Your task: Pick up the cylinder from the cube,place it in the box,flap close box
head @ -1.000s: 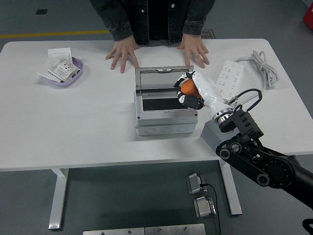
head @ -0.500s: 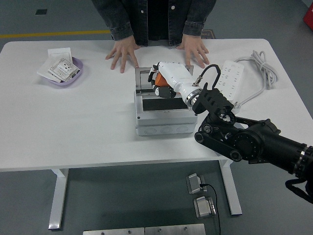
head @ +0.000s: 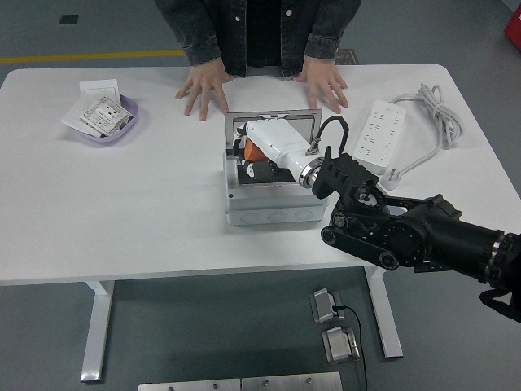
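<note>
In the head view, which is my only view, I look down on a white table with a grey box standing open at its middle, the lid raised at the far side. My right hand, white-shelled on a black arm that comes in from the lower right, is reached over the box's open cavity, its fingers curled around an orange cylinder that shows between them; the cylinder is in the hand, just above or partly inside the box's left part, and I cannot tell whether it touches the floor of the box. My left hand is out of sight. A person stands at the far side with both hands resting flat on the table, apart from the box. Off to the left sits a purple dish of paper packets, and to the right a white power strip with its cable. I judge I am at the placing step: next I should lower and let go of the cylinder inside, pull the hand clear, then swing the lid down.
</note>
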Controlling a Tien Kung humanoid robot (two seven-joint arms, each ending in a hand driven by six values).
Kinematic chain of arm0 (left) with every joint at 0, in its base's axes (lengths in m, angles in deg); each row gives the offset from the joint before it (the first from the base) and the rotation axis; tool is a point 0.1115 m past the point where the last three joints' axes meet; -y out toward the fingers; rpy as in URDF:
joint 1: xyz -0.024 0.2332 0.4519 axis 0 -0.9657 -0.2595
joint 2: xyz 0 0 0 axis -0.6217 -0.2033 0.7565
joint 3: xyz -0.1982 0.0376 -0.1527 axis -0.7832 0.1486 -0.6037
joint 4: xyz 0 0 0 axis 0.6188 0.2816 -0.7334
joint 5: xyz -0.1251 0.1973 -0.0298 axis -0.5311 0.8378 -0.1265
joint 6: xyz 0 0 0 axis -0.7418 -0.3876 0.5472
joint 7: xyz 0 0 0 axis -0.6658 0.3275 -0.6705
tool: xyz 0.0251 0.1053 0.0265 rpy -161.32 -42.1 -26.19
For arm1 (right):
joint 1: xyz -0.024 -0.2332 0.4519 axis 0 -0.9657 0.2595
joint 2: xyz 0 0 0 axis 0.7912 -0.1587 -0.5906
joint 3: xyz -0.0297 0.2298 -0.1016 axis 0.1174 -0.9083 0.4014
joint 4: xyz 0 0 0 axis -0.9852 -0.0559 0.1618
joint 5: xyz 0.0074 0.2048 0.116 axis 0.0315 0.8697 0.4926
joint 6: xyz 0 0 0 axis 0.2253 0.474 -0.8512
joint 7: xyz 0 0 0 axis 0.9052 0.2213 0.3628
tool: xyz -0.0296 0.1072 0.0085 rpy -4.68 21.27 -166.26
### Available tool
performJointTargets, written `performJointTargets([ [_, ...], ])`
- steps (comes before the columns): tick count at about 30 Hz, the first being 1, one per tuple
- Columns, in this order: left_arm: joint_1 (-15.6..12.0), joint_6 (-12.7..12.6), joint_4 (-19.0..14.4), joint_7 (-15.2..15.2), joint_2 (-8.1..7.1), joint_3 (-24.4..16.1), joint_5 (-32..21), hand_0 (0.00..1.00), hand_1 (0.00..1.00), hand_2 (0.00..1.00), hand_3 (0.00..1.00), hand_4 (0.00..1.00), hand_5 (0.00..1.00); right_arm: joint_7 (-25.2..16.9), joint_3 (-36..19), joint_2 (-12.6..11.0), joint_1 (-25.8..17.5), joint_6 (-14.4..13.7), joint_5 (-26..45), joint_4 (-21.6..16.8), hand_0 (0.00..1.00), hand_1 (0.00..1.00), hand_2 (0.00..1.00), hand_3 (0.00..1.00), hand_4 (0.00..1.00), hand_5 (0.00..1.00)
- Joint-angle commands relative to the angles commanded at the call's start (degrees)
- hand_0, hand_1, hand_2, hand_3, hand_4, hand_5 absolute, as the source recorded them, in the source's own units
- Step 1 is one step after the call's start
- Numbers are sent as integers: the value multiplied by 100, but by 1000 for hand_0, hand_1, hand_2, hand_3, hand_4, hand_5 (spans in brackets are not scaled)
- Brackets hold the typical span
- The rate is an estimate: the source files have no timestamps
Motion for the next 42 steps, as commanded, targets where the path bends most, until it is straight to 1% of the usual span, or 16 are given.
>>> performJointTargets([
  [4,16,7,0,66,-1,312,-296,612,650,603,607,669,210,-57,49,-4,25,-21,67,59,2,12,189,157,2,2],
  [8,30,10,0,90,-5,412,-387,612,650,603,607,669,210,-144,82,-5,37,-18,180,163,2,12,189,157,2,2],
  [14,43,13,0,115,-13,537,-496,612,650,603,606,668,210,-385,63,-14,72,200,304,397,2,15,193,162,2,2],
  [15,46,14,-1,122,-15,560,-517,611,650,603,607,668,209,-421,58,-14,77,245,303,435,2,51,209,178,2,2],
  [19,50,15,-4,133,-22,565,-525,611,650,603,607,668,209,-505,78,-5,89,353,280,516,2,51,209,178,2,2],
  [20,52,16,-5,133,-24,564,-524,611,650,603,606,666,211,-514,91,0,89,372,270,525,198,206,346,325,111,74],
  [25,64,16,-9,135,-24,556,-497,611,650,603,606,666,211,-517,137,26,81,453,203,547,198,206,346,325,111,74],
  [26,69,17,-10,134,-24,558,-495,611,650,603,606,665,212,-509,154,31,81,469,184,554,339,403,534,615,773,113],
  [32,78,17,-14,136,-21,527,-450,611,650,603,606,665,212,-468,176,36,74,548,78,574,339,403,534,615,773,113],
  [33,77,17,-13,136,-21,533,-453,611,650,603,606,664,212,-451,176,32,73,570,42,576,373,416,534,618,792,441],
  [38,73,15,-12,134,-24,534,-448,611,650,603,606,664,212,-407,182,13,52,604,-62,573,373,416,534,618,792,441],
  [39,73,15,-13,134,-23,532,-445,610,650,602,605,663,213,-402,181,10,45,605,-73,572,620,589,581,619,925,573],
  [42,71,15,-16,133,-16,527,-438,610,650,602,605,663,213,-387,168,0,20,602,-95,554,620,589,581,619,925,573],
])
